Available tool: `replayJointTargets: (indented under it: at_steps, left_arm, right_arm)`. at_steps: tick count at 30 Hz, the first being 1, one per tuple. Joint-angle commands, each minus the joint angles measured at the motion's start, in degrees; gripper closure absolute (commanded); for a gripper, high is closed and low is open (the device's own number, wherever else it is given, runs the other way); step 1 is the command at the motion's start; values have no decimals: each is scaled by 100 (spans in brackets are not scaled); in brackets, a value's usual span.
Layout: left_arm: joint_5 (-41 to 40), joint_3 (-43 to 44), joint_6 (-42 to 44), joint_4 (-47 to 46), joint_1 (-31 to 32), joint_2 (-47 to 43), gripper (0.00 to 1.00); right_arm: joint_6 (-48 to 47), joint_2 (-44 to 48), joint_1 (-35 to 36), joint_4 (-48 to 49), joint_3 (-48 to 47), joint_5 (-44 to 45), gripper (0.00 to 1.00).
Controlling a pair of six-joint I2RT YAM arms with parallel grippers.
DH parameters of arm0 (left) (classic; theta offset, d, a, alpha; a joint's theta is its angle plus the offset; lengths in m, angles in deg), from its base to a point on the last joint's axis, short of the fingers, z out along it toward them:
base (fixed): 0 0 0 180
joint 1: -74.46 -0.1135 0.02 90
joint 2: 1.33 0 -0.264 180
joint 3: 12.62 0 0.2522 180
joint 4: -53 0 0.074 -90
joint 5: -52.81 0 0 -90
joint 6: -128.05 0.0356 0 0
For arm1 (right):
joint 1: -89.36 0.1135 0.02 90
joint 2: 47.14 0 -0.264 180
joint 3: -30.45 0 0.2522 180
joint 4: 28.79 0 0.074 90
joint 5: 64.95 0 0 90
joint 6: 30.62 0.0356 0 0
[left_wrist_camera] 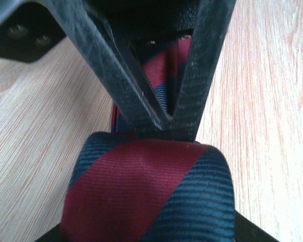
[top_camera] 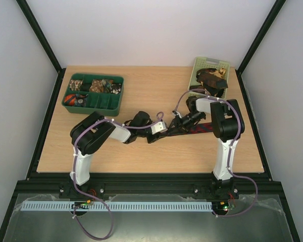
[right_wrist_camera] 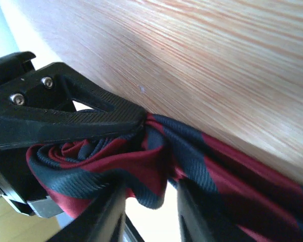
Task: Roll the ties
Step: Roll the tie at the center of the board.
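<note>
A dark red tie with navy diagonal stripes (top_camera: 201, 129) lies mid-table, its left end partly rolled. My left gripper (top_camera: 164, 129) is shut on the tie at the roll. In the left wrist view the right gripper's finger makes a V over the fabric, and the roll (left_wrist_camera: 146, 196) bulges in front of it. My right gripper (top_camera: 183, 121) is at the same roll from the right. In the right wrist view its fingers (right_wrist_camera: 108, 214) stand apart, with the rolled tie (right_wrist_camera: 136, 169) draped across their tips. The left gripper's finger (right_wrist_camera: 65, 113) presses on the roll.
A dark green divided tray (top_camera: 98, 107) with small items stands at the back left. A pale green basket (top_camera: 206, 63) at the back right holds more dark ties (top_camera: 212, 80). The right arm's elbow is close in front of the basket.
</note>
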Motion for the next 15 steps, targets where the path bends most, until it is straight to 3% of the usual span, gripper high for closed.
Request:
replayJointTargets:
  at_steps: [1,5,8,15]
  left_arm:
    - [-274,-142,303,1787,-25,-17,63]
    - [-521,-28,235,2406,-35,-15,64]
    - [-635,105,148,2708,-36,48,64]
    - [-673,214,78,2820,-16,83,63]
  right_arm:
    - [-241,316,-54,-297,-7,844,64]
    - [-333,605,-50,-409,-31,615,52]
    - [-70,628,-15,-326,-75,311,49]
    - [330,373,208,-121,-266,90,52]
